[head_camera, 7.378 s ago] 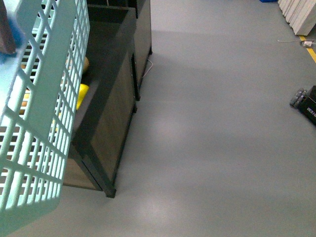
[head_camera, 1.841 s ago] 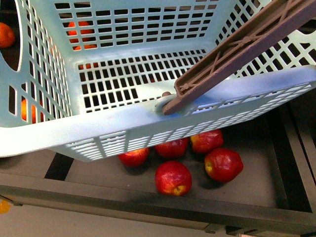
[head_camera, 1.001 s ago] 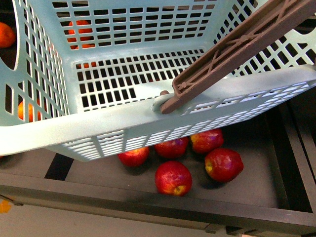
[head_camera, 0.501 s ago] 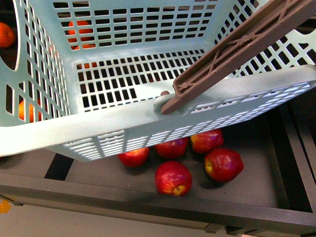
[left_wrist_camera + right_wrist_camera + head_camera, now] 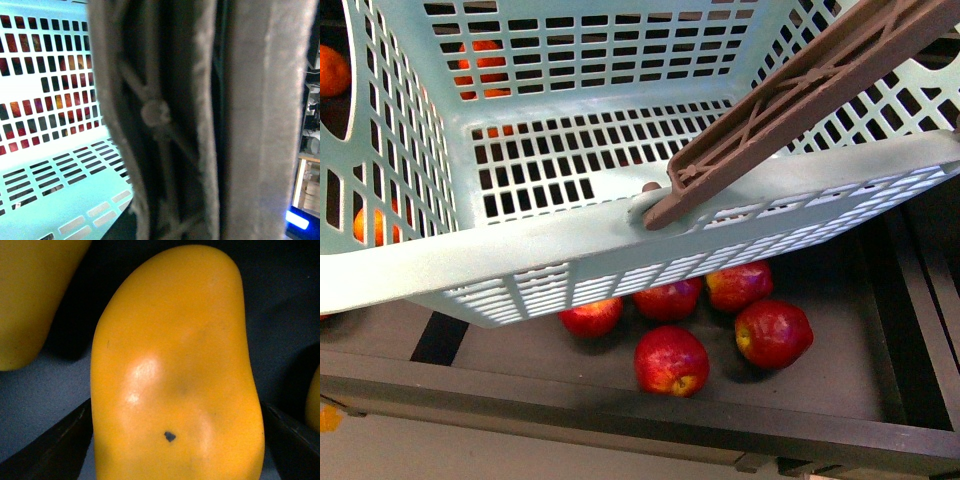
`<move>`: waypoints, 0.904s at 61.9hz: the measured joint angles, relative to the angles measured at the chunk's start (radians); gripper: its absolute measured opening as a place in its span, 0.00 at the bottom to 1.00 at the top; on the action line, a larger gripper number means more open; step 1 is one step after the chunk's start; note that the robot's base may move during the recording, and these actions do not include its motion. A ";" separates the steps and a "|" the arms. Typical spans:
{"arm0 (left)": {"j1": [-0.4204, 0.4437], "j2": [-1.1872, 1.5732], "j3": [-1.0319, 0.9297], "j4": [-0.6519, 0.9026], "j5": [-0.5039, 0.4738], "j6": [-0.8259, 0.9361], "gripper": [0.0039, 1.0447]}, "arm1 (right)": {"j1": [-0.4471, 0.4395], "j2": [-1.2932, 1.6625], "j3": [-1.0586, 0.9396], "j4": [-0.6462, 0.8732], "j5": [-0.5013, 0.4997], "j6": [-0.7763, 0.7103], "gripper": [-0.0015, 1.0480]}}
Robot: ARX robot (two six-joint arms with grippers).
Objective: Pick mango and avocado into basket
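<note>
The basket [image 5: 520, 255] fills the front view, hanging tilted and empty above a dark shelf bin [image 5: 820, 385], its brown handle [image 5: 790, 100] running up toward the far right. That handle fills the left wrist view, yet the left end effector's jaws are out of sight, so I cannot tell whether they are clamped on it. Red apples [image 5: 671, 360] lie in the bin below the near rim, and oranges [image 5: 332, 70] sit at the far left. The mango [image 5: 175, 375] shows only in the right wrist view, lying on a dark surface near a second yellow fruit [image 5: 35, 295]. The right end effector [image 5: 176, 410] straddles it, dark fingers [image 5: 55, 450] apart at either flank. Its skin looks smooth, probably slippery, and it seems fairly heavy, so a grip across the broad middle suits it. No avocado is visible.
</note>
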 joint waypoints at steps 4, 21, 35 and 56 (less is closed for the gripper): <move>0.000 0.000 0.000 0.000 -0.001 0.000 0.13 | -0.001 -0.002 -0.004 0.006 -0.008 0.010 0.58; 0.000 0.000 0.000 0.000 0.002 0.000 0.13 | -0.010 -0.140 -0.174 0.098 -0.143 -0.002 0.57; 0.000 0.000 0.000 0.000 0.002 0.000 0.13 | -0.010 -0.486 -0.398 0.160 -0.316 -0.062 0.56; 0.000 0.000 0.000 0.000 0.002 0.000 0.13 | 0.148 -1.114 -0.579 0.077 -0.472 0.068 0.56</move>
